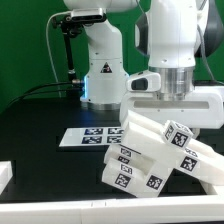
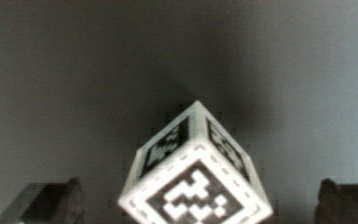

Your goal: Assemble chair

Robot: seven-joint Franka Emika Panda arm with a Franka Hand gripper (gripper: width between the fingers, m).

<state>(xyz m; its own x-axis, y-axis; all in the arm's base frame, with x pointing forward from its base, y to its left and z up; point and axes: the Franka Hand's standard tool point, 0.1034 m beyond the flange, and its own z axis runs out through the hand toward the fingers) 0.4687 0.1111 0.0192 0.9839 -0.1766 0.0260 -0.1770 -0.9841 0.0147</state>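
**Several white chair parts heaped on a dark tabletop in front of an open tool**

Several chunky white chair parts (image 1: 155, 150) lie piled together toward the exterior view's right, near the front of the black tabletop (image 1: 40, 115). They lean against one another at mixed angles, and each carries black-and-white square tags; the patterns are coded squares, with no readable words. The heap runs close to the tabletop's front edge, where a pale strip crosses the foreground. Open dark surface extends to the exterior view's left of the heap.

A flat white marker board (image 1: 88, 135) with two rows of tags lies on the tabletop just behind and to the exterior view's left of the heap, its near end close to the parts; whether they touch cannot be told.

The tool (image 2: 197, 205) is lowered behind the heap with its two dark fingers (image 2: 51, 200) spread wide apart, holding nothing. In the wrist view a tagged block of the chair stands between the fingers, one corner pointing away, clear of both.

Behind the tabletop stands the robot's white base (image 1: 100, 70), with a dark stand and cables beside it, against a green wall (image 1: 25, 40).
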